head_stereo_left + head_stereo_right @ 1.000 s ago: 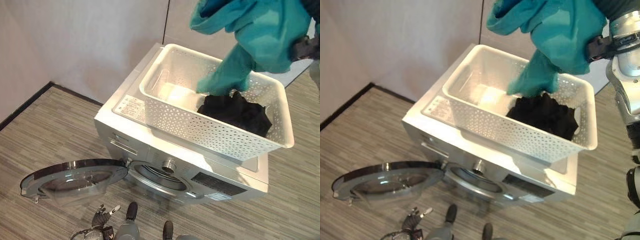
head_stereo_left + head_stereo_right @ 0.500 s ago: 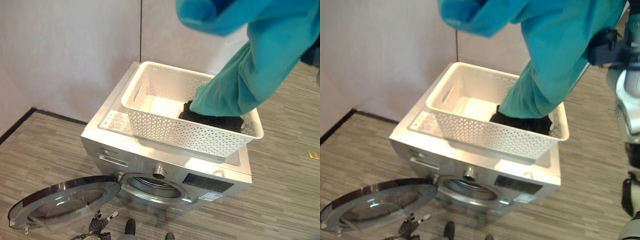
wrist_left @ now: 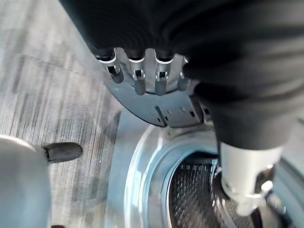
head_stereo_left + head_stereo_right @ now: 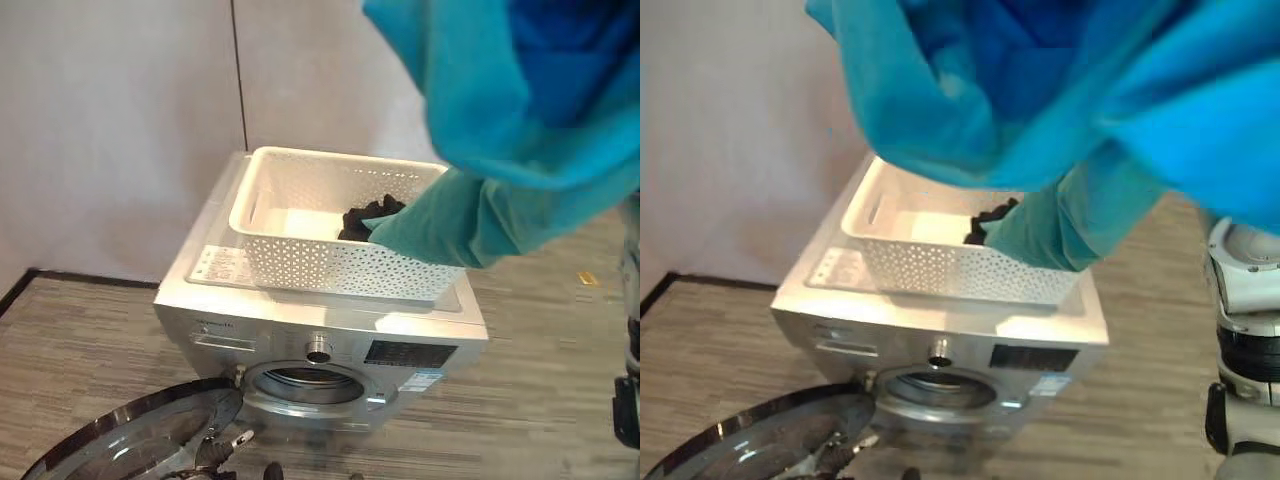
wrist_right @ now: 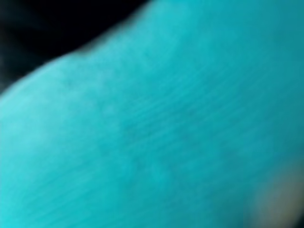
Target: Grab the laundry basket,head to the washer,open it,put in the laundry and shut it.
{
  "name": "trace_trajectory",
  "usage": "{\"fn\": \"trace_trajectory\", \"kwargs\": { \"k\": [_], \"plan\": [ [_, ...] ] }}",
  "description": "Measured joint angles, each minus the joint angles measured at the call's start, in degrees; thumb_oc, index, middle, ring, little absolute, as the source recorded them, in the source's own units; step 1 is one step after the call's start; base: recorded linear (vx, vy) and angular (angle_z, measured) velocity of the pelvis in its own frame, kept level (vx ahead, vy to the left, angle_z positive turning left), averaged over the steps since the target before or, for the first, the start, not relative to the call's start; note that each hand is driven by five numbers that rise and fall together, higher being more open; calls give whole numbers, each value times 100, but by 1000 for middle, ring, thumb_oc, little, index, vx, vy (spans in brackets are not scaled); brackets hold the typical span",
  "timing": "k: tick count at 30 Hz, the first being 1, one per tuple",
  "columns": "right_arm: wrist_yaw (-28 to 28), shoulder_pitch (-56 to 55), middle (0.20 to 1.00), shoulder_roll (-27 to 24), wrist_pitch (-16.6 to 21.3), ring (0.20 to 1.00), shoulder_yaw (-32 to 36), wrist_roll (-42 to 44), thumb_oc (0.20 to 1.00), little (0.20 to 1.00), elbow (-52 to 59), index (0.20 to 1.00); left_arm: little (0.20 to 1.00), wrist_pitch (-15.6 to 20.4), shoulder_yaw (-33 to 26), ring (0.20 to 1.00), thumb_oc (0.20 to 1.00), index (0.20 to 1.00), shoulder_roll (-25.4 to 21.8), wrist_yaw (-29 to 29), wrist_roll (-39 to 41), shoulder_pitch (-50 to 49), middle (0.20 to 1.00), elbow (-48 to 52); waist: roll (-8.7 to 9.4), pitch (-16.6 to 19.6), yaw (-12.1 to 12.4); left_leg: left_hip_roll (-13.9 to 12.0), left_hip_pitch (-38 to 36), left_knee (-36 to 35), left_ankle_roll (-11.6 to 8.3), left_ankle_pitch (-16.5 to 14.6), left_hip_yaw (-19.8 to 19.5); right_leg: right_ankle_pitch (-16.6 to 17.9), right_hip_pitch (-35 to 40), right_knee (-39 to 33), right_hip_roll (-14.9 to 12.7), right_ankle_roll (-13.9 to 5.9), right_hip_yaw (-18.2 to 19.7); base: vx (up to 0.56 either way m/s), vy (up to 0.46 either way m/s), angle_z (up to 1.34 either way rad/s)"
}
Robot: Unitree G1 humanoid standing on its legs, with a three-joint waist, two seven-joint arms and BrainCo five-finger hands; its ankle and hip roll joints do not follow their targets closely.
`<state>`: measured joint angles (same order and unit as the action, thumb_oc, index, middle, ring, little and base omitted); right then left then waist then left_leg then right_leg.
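A white perforated laundry basket (image 4: 330,268) stands on top of the silver washer (image 4: 200,322). Black laundry (image 4: 365,214) lies in its right half. A teal garment (image 4: 500,120) hangs high in front of the camera from my right arm's side, and its lower end still reaches into the basket. The same cloth (image 5: 152,133) covers my right hand. The washer's round door (image 4: 130,450) is swung open to the left, baring the drum opening (image 4: 310,380). My left hand (image 3: 142,76) hovers low by the open door, fingers relaxed and holding nothing.
The washer stands against a pale wall (image 4: 110,130) with a dark vertical seam. Striped grey floor (image 4: 560,360) spreads to the right and in front of the washer. A dark skirting line (image 4: 60,275) runs along the wall at the left.
The teal garment has risen higher and closer to the camera, with less of it left in the basket. The whole picture has shifted, so the camera moved. The left hand stays by the door.
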<state>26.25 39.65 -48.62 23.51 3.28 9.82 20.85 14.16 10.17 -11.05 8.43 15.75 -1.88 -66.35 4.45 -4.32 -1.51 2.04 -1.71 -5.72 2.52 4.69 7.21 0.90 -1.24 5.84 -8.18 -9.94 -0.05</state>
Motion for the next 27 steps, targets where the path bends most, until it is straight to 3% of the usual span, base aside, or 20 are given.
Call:
{"fn": "trace_trajectory", "kwargs": {
  "k": [1,2,3,7,9,13,14,15,16,17,19,21,22,23,24,25,26,27],
  "plan": [
    [-5,-60,200,17,-12,200,-3,-2,200,200,-16,200,1000,-4,-5,1000,1000,1000,-24,-5,-37,0,1000,3,-9,-21,-3,36,-12,3,44,8,17,55,25,-26,-56,12,-141,-172,130,-43],
    [-13,-111,200,23,-73,200,0,-4,200,200,-12,200,1000,-4,-49,1000,1000,1000,-64,-7,-98,-9,1000,5,-10,-27,45,75,4,0,114,4,62,-80,28,80,-246,81,-484,-142,73,-9],
    [-18,-106,200,22,-83,200,1,-6,200,200,-1,200,1000,-8,-61,1000,1000,1000,-89,-8,-111,-21,1000,8,-62,-58,105,30,-17,0,174,32,106,-209,-29,413,-282,135,-598,-129,47,-9],
    [-180,-88,200,-64,-137,200,7,-155,200,200,137,200,1000,-60,-280,1000,1000,1000,-269,-13,-108,-249,1000,23,-143,-82,268,-342,93,16,279,110,227,-729,-276,2018,-169,129,-773,-119,-25,-7],
    [-289,246,200,-210,-204,200,-96,-195,200,200,72,200,1000,-82,-455,1000,1000,1000,-431,-11,-83,-473,1000,59,7,-25,456,-478,195,39,211,257,567,-930,-222,2206,-141,-48,-807,-253,-181,-48],
    [-307,989,200,-435,-219,200,-630,-213,200,200,-426,200,1000,-97,-570,1000,1000,1000,-564,16,19,-603,1000,134,273,120,713,-696,404,125,-38,387,928,-1587,-270,2288,-68,-173,-692,-180,-163,-55],
    [-311,1079,200,-449,-256,200,-772,-176,200,200,-523,200,1000,-98,-607,1000,1000,1000,-683,7,87,-528,1000,155,522,242,754,-650,565,188,-147,414,804,-1899,-163,1621,63,302,-491,-212,-211,-31],
    [-318,1095,200,-455,-259,200,-794,-171,200,200,-543,200,1000,-104,-608,1000,1000,1000,-633,10,146,-478,1000,136,485,247,822,-687,587,183,-158,400,671,-1830,-80,1365,200,544,-409,-267,-294,-34],
    [-319,1069,200,-426,-258,200,-800,-163,200,200,-550,200,1000,-103,-601,1000,1000,1000,-563,4,172,-471,1000,133,412,255,863,-717,567,124,-159,387,489,-1680,19,1180,312,509,-390,-357,-418,-49],
    [-291,1364,200,-472,-260,200,-1150,-37,200,200,-682,200,1000,-86,-763,1000,1000,1000,-377,20,233,-515,1000,74,200,356,903,-998,641,207,-471,554,547,-1504,8,866,638,763,-341,-265,-334,-53],
    [-305,1399,200,-483,-252,200,-1320,76,200,200,-663,200,1000,-77,-762,1000,1000,1000,-364,25,241,-416,1000,108,215,351,889,-1208,830,488,-570,599,490,-1301,34,671,938,881,-312,-282,-318,-19],
    [-391,1251,200,-610,-246,200,-1289,86,200,200,-553,200,1000,-73,-650,1000,1000,1000,-288,31,241,-223,1000,144,167,307,856,-1371,1044,578,-733,703,336,-1223,82,529,1136,974,-537,-357,-266,65],
    [-424,1036,200,-787,-240,200,-1166,126,200,200,-437,200,1000,-72,-466,1000,1000,1000,-188,46,237,-56,1000,250,122,233,793,-1377,1208,669,-711,825,141,-1173,183,449,1211,1039,-808,-343,-177,106],
    [-427,986,200,-918,-243,200,-1157,138,200,200,-403,200,1000,-68,-259,1000,1000,1000,-167,48,222,43,1000,345,39,146,787,-1362,1336,718,-792,969,102,-1187,190,505,1248,1075,-984,-401,-124,187],
    [-445,875,200,-1434,-243,200,-1092,164,200,200,-300,200,1000,-69,30,1000,1000,1000,-90,31,204,331,1000,554,23,-31,594,-1318,1673,842,-729,1302,162,-1200,194,468,1121,1167,-1328,-168,-30,156],
    [-527,836,200,-1503,-257,200,-1034,163,200,200,-290,200,1000,-55,19,1000,1000,1000,-78,22,192,397,1000,718,85,-121,604,-1290,1689,809,-803,1244,445,-1193,186,463,1023,1316,-1458,-242,-53,124],
    [-551,712,200,-1402,-259,200,-1009,173,200,200,-241,200,1000,-60,-1,1000,1000,1000,-185,18,176,287,1000,881,318,-109,661,-1354,1587,961,-725,775,1012,-1117,142,371,888,1463,-1416,-88,-27,22],
    [-552,761,200,-1336,-256,200,-1016,176,200,200,-259,200,1000,-71,2,1000,1000,1000,-259,22,178,262,1000,901,427,-138,677,-1347,1480,1120,-814,685,807,-1051,150,281,828,1483,-1335,-72,-4,-38]
  ]
}}
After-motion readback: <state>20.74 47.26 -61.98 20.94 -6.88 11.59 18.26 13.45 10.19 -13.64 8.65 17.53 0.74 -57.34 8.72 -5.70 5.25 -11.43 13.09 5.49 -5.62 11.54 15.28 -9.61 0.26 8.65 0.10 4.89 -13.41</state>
